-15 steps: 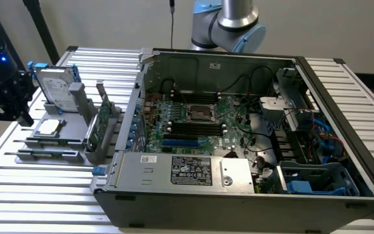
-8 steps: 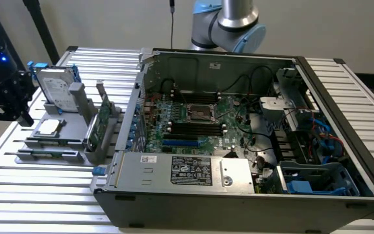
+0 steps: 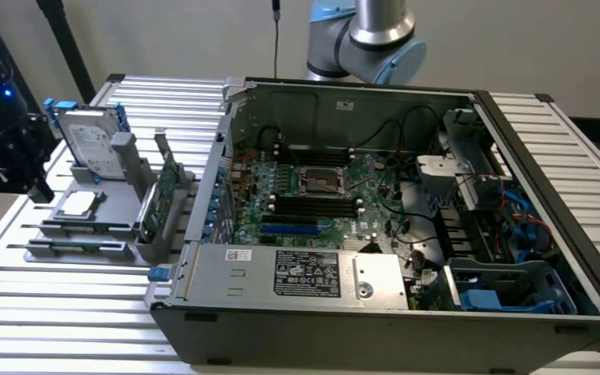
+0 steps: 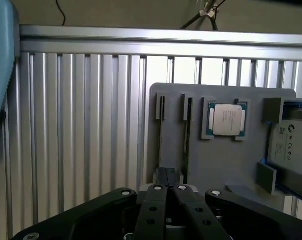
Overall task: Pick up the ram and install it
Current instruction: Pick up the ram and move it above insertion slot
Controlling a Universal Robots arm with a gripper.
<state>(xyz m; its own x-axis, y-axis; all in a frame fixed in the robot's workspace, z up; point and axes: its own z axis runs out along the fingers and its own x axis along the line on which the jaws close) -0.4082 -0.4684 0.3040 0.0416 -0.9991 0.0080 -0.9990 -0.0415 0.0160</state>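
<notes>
Closest to the wrist camera is the gripper (image 4: 168, 176). Its two black fingers are pressed tight together and hold nothing. Just past the fingertips is the grey holder (image 4: 225, 165), which has two thin slots side by side.

The ram (image 3: 76, 245) looks to be the thin green stick standing on its edge in the front slot, at the lower left of the exterior view. It has not been picked up yet.

Next along the holder is the chip (image 4: 225, 120), lying flat. After it comes the drive (image 4: 293, 145) in its blue frame. A bigger green card (image 3: 149, 209) stands on the holder's side nearest the case (image 3: 383, 336).

The case sits in the middle and right of the exterior view, with its lid off. The board (image 3: 368, 172) inside has long black slots (image 3: 316, 205). Furthest back, at the top, is the arm (image 3: 373, 31).

I think the ram is light and stiff, but thin and easy to crack. The safest hold is probably a pinch across its flat sides near the top edge, in the middle of its length. That keeps the fingers away from the pins along the bottom.
</notes>
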